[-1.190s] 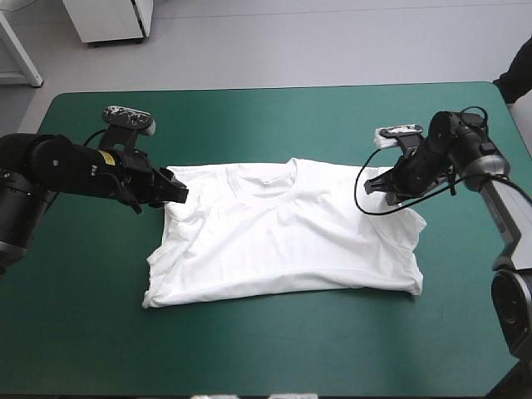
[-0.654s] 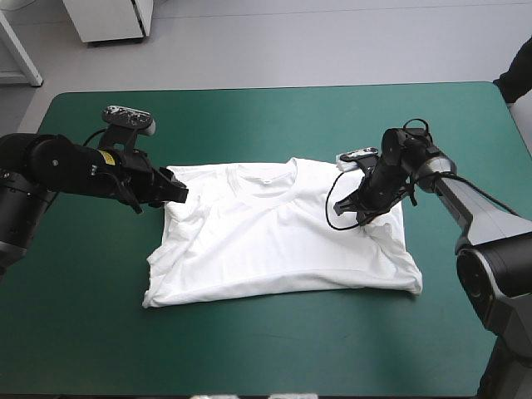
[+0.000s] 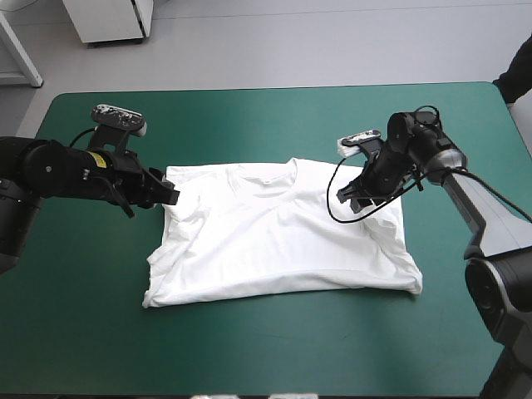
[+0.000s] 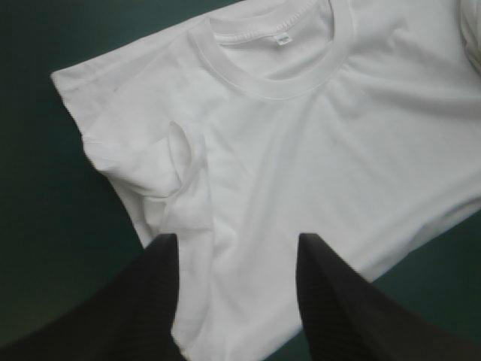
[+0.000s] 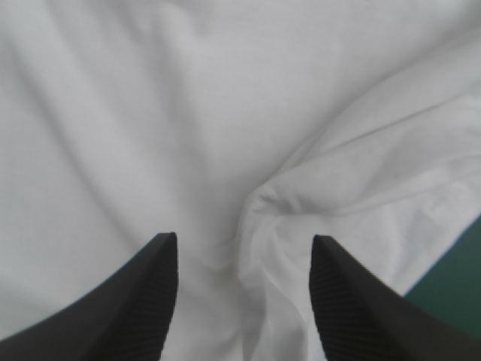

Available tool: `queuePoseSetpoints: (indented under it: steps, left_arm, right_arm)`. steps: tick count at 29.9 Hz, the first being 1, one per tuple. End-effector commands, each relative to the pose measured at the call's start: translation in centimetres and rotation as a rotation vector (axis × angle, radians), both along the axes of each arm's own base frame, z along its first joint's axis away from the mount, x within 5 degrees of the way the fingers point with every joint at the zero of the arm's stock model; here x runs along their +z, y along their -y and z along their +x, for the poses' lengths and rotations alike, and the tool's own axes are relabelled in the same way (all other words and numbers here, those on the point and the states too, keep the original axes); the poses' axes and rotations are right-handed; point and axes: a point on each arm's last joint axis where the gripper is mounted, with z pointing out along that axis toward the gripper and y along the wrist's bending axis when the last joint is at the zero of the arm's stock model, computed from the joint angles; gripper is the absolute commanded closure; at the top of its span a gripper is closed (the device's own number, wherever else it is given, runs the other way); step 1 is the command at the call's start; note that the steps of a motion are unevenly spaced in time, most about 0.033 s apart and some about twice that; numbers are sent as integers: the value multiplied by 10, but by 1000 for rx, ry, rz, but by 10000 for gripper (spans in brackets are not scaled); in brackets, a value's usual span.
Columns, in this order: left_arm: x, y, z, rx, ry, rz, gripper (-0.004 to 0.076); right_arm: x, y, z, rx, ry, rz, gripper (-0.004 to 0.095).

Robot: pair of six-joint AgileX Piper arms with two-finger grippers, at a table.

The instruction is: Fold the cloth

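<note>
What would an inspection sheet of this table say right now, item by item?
surface: teal-green table cover, smooth.
job's things: white T-shirt spread flat mid-table, collar toward the far edge, rumpled at both sleeves.
clutter: nothing seen.
grippers: left hand open, at the sleeve on its side; right hand open, over the other sleeve; neither holds cloth.
cables: nothing stray seen.
surroundings: white cabinet on the floor beyond the far edge; a person's dark-sleeved arm at the far right.

We see the right gripper [image 5: 242, 237] with black curved fingers [image 5: 128, 316] spread apart over the white cloth T-shirt [image 5: 150, 113]. A puckered fold [image 5: 316, 195] runs from between them, and teal-green table cover [image 5: 451, 286] shows beside it.
</note>
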Motion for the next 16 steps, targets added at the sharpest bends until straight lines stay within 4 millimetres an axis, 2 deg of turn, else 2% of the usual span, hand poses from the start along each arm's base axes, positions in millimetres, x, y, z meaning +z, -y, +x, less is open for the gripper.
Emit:
queuePoseSetpoints:
  steps: [1,5,7,12,16]
  left_arm:
    - [17,-10,-22,35,51,20,364]
    - [4,-15,-35,60,22,31,364]
    - [-6,-17,-40,70,-6,48,364]
    - [-53,-26,-50,104,-134,136,346]
    - [-93,-29,-54,108,-250,200,279]
  right_arm:
    - [52,10,-23,-17,122,-11,371]
    - [76,23,-56,-38,188,-37,371]
    - [79,31,-76,-51,200,-71,371]
    - [81,55,-132,-114,234,-150,374]
    - [78,65,-166,-142,253,-153,373]
